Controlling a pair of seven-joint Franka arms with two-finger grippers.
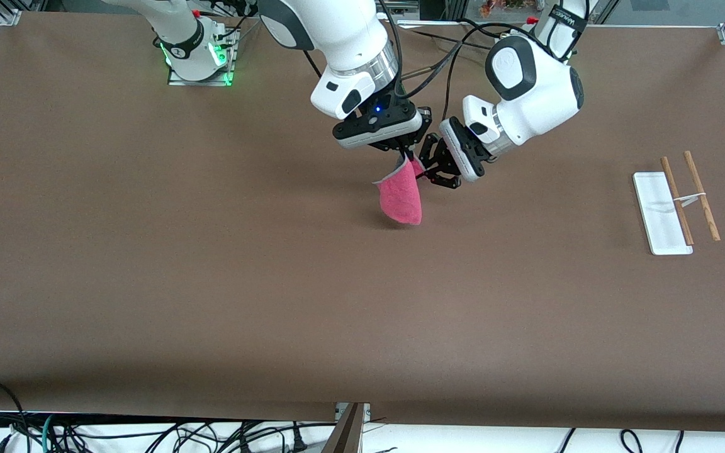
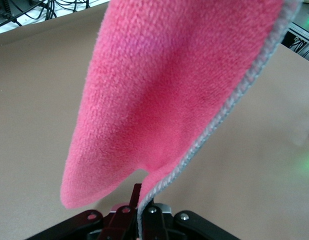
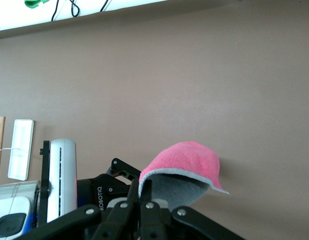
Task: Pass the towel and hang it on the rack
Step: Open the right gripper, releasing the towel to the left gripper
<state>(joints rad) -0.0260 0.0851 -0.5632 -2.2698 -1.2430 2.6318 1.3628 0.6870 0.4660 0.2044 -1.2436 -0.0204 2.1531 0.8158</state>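
In the front view, two white arms met over the middle of the brown tabletop (image 1: 148,283), with one pink towel (image 1: 401,198) hanging between them, clear of the surface and casting a shadow under it. The right end effector (image 1: 408,155) pinched the towel's top corner, and the left end effector (image 1: 428,168), turned sideways, was clenched on the towel's edge lower down. One rack (image 1: 674,204) lay toward the left arm's end of the tabletop, well apart from the towel: a flat white rectangular base with two thin brown wooden rods joined by a small white piece. In the left wrist view, the towel (image 2: 169,95) filled most of the picture, a fuzzy pink fleece with a stitched grey edge, its edge caught in the closed left end effector (image 2: 142,199). In the right wrist view, the towel (image 3: 187,167) curved like a hood, pink outside and dark grey inside, gripped by the right end effector (image 3: 140,189), with the left end effector (image 3: 122,172) beside it and the rack (image 3: 20,149) resting farther off.
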